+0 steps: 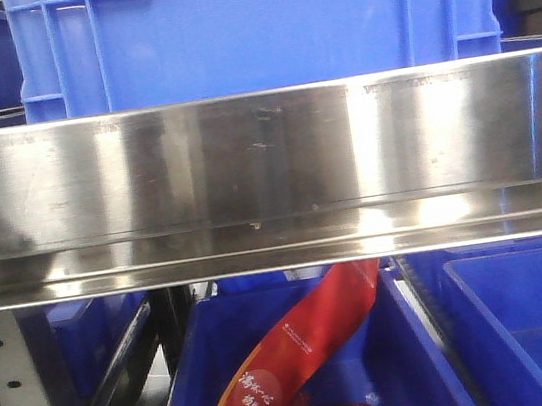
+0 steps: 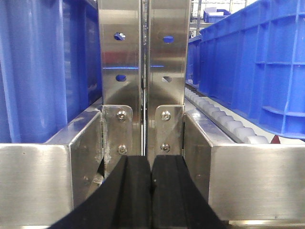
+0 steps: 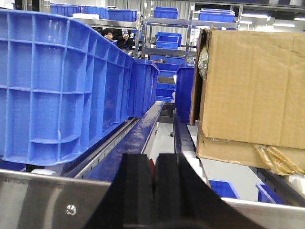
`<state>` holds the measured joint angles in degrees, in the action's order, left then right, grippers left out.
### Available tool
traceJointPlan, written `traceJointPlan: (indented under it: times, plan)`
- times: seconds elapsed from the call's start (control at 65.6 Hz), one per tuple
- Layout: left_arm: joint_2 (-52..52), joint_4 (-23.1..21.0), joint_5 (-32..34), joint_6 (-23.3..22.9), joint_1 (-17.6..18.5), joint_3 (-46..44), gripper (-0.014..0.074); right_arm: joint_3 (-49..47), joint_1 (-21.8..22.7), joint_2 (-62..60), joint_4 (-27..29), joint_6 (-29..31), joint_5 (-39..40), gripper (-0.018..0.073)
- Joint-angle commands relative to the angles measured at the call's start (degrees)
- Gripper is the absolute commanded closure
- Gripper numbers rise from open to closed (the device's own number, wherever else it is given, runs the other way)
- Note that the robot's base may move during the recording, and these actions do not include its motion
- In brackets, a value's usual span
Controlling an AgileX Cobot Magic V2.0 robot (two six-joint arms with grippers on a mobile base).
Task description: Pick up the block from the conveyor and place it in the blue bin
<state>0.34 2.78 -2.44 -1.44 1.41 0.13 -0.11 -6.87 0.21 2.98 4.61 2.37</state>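
front view is filled by a steel rail [image 1: 268,178], with a blue bin [image 1: 256,23] above it and another blue bin [image 1: 306,380] below holding a red packet [image 1: 293,361]. left hand [image 2: 151,191] and right hand [image 3: 153,191] are both seen pressed together, nothing pinched. block cannot be made out, roller conveyor is seen in both wrist views. cardboard box [image 3: 252,90] is seen right of the right hand

Not much of the robot shows in these shots, just the tips of both arms. The left end effector [image 2: 151,193] is two matte black fingers [image 2: 126,191], thick and wedge-shaped, widening toward the camera, with a thin slit between them. The right end effector [image 3: 153,188] looks the same: black rubbery fingers [image 3: 136,188] with squared-off tops. No cables, screws or markings visible on either.
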Motion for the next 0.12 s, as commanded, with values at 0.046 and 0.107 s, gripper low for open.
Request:
traceJointPlan:
  times: [0.046, 0.107]
  plan:
    - [-0.34, 0.24, 0.86, -0.25, -0.12, -0.13, 0.0707, 0.11, 0.36, -0.21, -0.28, -0.01, 1.17, 0.072]
    - [-0.34, 0.24, 0.86, -0.25, -0.12, -0.13, 0.0707, 0.11, 0.36, -0.21, -0.28, -0.01, 1.17, 0.072]
